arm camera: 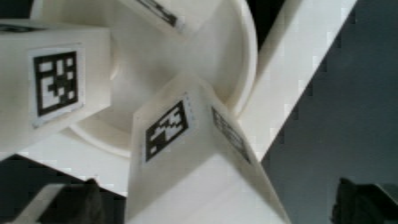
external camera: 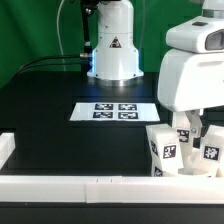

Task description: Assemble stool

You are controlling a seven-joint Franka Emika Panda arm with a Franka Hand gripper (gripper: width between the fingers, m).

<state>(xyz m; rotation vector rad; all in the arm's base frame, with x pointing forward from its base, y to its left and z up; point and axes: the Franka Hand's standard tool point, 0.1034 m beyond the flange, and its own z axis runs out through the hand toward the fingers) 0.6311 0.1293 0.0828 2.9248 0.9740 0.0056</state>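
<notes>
**Reader:** Stool parts, where do they sit?

**Arm:** They cluster in the corner of the bench at the exterior view's lower right, against the long white border rail that runs along the near edge. They are white blocks bearing black-and-white square tags. My end effector hangs right above and among them.

**Reader:** Describe the scene from largest to smallest.

**Arm:** The bench is a dark, flat surface filling most of the exterior view. My own white base stands at its far side, with black cables trailing off to the exterior view's left. My white wrist housing fills the exterior view's upper right. The marker board, a thin white sheet with four printed tags, lies flat near the bench's middle, well apart from the parts.

**Reader:** And up close?

**Arm:** The wrist view shows the round disc seat with a tagged leg standing up from it, and another tagged leg beside it.

**Reader:** Is your end effector holding anything?

**Arm:** No. Its jaws stand wide, the dark fingertips apart at either side, with nothing gripped between them.
</notes>
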